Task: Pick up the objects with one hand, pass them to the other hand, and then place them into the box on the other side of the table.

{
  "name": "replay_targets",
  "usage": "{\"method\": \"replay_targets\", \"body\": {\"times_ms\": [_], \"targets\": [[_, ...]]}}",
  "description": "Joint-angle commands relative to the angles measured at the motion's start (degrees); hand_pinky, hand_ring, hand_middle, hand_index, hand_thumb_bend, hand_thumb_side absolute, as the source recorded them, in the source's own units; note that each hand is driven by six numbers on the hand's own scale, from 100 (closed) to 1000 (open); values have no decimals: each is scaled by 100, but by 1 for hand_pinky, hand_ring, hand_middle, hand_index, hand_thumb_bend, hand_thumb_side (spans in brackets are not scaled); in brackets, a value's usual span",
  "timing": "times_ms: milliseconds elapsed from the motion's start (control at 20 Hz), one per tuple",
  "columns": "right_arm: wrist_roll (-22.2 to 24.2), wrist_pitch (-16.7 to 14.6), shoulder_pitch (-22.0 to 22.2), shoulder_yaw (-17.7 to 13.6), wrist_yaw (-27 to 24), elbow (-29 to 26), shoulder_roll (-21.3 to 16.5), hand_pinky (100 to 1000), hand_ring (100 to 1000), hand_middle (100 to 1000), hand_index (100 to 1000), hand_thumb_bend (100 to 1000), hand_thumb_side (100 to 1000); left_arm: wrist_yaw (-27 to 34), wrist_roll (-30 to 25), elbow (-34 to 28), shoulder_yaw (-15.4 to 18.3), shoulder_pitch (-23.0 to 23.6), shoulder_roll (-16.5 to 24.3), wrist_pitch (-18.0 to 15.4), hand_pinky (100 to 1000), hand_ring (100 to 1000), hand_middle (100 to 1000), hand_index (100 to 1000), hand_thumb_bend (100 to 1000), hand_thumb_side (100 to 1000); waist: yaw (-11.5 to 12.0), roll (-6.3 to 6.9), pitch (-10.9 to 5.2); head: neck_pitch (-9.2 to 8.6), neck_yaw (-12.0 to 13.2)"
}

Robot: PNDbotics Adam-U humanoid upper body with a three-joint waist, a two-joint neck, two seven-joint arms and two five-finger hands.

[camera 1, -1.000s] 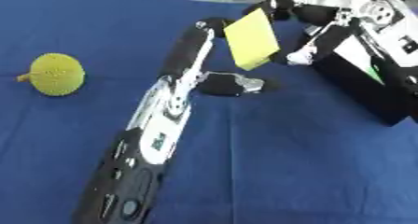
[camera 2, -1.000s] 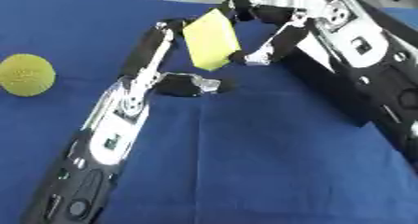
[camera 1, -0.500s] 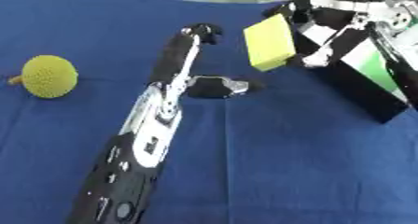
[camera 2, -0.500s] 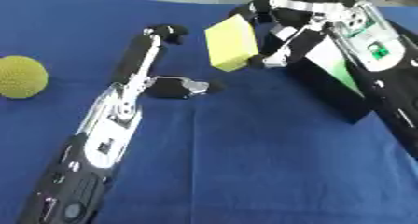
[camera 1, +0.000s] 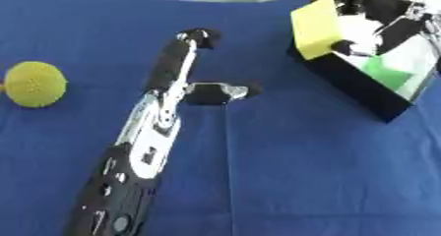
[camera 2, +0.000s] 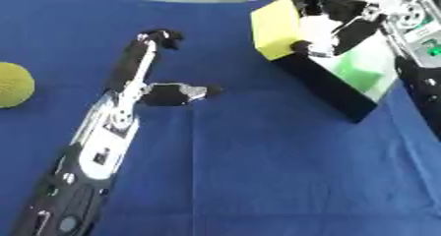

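Left hand (camera 1: 194,63) sits mid-table on your left arm, empty, fingers relaxed and extended up the table, thumb sticking out to the right just above the blue cloth (camera 1: 284,171); it plays no part in the coming move. Well to its left, near the table's left edge, the yellow ball (camera 1: 34,84) rests on the cloth, untouched and much nearer this hand than the other, so judge it the next pick for the left side. Moving right: the yellow block (camera 1: 314,26) hangs tilted, its long axis running roughly up and down with the top leaning slightly left, and its lower edge is just at the near-left rim of the black box (camera 1: 358,90). Your right hand (camera 2: 331,26) is curled around the block from the right and behind, one fingertip showing dark against its lower right corner. The box opening lies to the right of and below the block, with something green visible inside. Judgement: the block is at the rim but not yet clearly over the opening; you need to carry it further right before letting go, or it may catch the wall and tip outside.
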Motion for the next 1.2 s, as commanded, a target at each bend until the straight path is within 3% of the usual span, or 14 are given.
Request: {"method": "replay_targets", "body": {"times_ms": [50,350,700,950,1200], "targets": [[172,-239,65,-309,-136,17,-422,812,1000,428,403,280,100,26,17,-58,-37,-38,69,-5,655,720,597,780,946,518,-38,11,-235,46,-126],[-485,-76,316,-717,-46,285,-654,811,1000,430,405,279,100,53,81,-77,-4,-18,113,-3,655,719,596,779,952,511,-82,64,-237,17,-173],[-1335,54,420,-1056,394,883,-745,809,1000,432,406,280,100,79,136,-78,-18,8,136,-36,655,719,597,779,963,515,-105,107,-234,-109,-415],[-1711,-6,416,-1085,775,1286,-737,808,1000,432,406,288,100,118,142,-71,-26,14,127,-57,655,719,596,778,962,516,-86,121,-222,-182,-453],[-1709,-235,337,-1014,1165,1693,-688,807,1000,435,408,300,100,173,144,-81,-27,20,99,-59,654,719,595,778,959,516,-52,133,-205,-189,-488]]}}
